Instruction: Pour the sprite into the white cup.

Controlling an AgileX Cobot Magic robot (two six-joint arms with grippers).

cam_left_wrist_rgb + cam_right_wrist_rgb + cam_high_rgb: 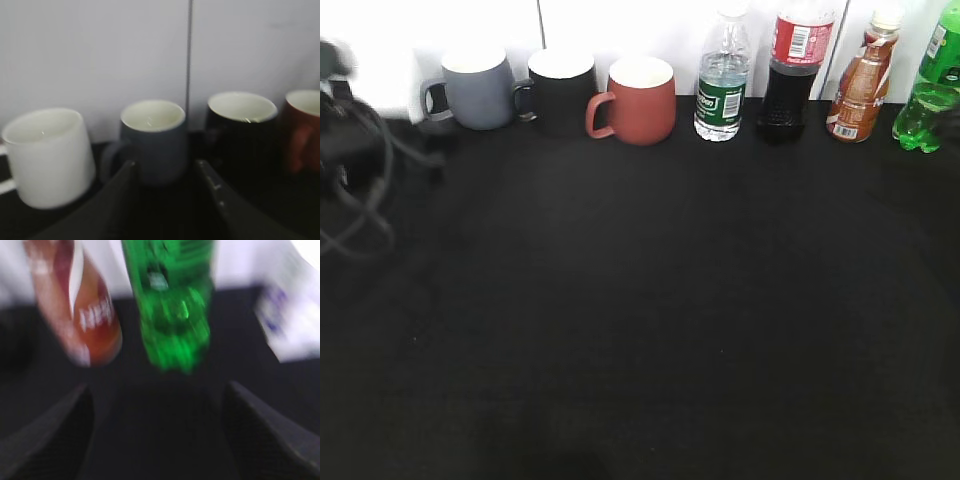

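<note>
No label text legible. Barcodes show on the water bottle (722, 75) and cola bottle (796, 68). Wrist views too blurred.

green bottle (932, 95) cut off by the right edge in the exterior view, heavily blurred in the right wrist view, white cup (47, 157) clipped at the left edge, left arm (340, 120) blurred

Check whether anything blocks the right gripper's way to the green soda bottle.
Nothing visible does. The open right gripper faces the bright green translucent plastic soda bottle across bare black table; the brown-labelled bottle stands off to the left.
</note>
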